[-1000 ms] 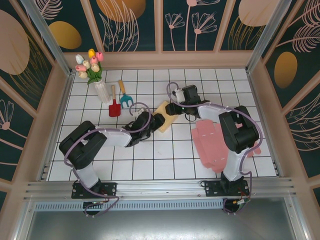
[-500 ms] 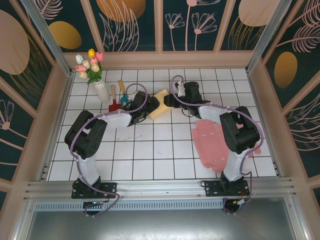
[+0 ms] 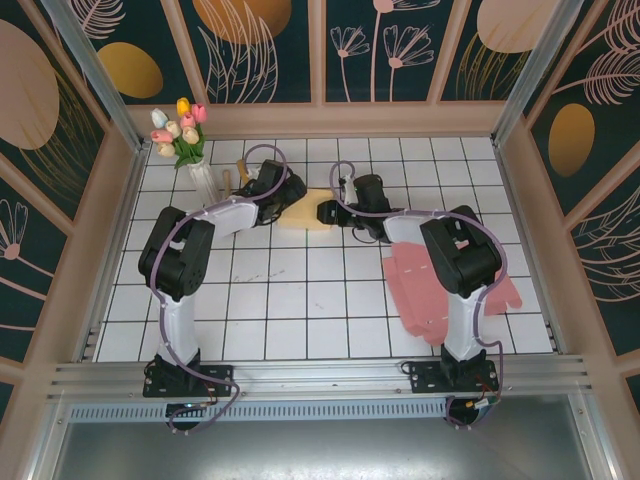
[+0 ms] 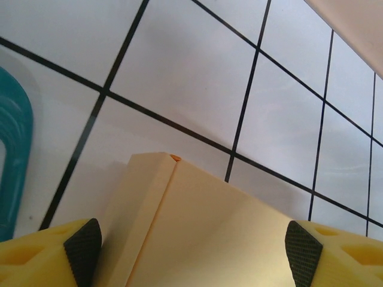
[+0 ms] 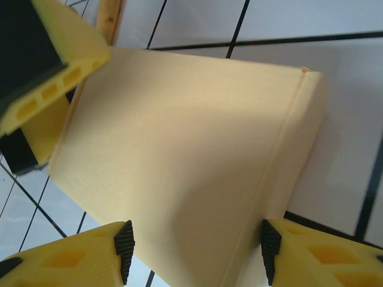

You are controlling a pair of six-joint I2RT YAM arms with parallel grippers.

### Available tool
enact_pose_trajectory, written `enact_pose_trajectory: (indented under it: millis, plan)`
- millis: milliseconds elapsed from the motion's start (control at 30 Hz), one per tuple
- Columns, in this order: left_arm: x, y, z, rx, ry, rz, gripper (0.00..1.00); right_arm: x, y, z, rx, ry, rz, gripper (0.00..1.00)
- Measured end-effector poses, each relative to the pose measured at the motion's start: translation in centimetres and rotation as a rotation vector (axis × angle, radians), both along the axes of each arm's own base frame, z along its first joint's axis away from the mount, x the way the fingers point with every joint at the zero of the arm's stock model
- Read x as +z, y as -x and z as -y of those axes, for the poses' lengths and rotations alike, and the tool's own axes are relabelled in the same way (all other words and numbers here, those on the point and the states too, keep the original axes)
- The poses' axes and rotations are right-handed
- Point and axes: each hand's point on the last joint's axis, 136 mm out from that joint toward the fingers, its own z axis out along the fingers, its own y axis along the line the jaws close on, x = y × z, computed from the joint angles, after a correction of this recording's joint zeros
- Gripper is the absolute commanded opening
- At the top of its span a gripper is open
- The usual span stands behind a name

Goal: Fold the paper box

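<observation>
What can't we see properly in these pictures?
1. Left wrist view: the teal tool is cut off by the left edge.
2. Top view: the right arm covers part of the pink flat box.
3. Wrist views: the yellow box runs off the bottom edge, so part of it cannot be seen.

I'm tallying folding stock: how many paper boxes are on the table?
2. A pale yellow folded paper box sits far centre; a pink flat unfolded paper box lies on the right, partly under the right arm. More may be hidden.
</observation>
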Motion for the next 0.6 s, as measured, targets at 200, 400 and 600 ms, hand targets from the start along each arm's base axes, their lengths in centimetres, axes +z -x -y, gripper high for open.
enact_pose_trajectory:
  millis: [200, 400, 600]
  plan:
    - [-0.2, -0.5, -0.8, 0.004, -0.021, -0.008, 0.83, 0.7, -0.1, -0.6, 0.01, -0.016, 0.026, 0.63]
    - [-1.1, -0.2, -1.4, 0.016, -0.058, -0.043, 0.85, 0.9, -0.3, -0.7, 0.014, -0.015, 0.037, 0.65]
    - [-0.1, -0.7, -1.7, 0.032, -0.08, -0.032, 0.86, 0.9, -0.5, 0.2, -0.02, 0.027, 0.065, 0.66]
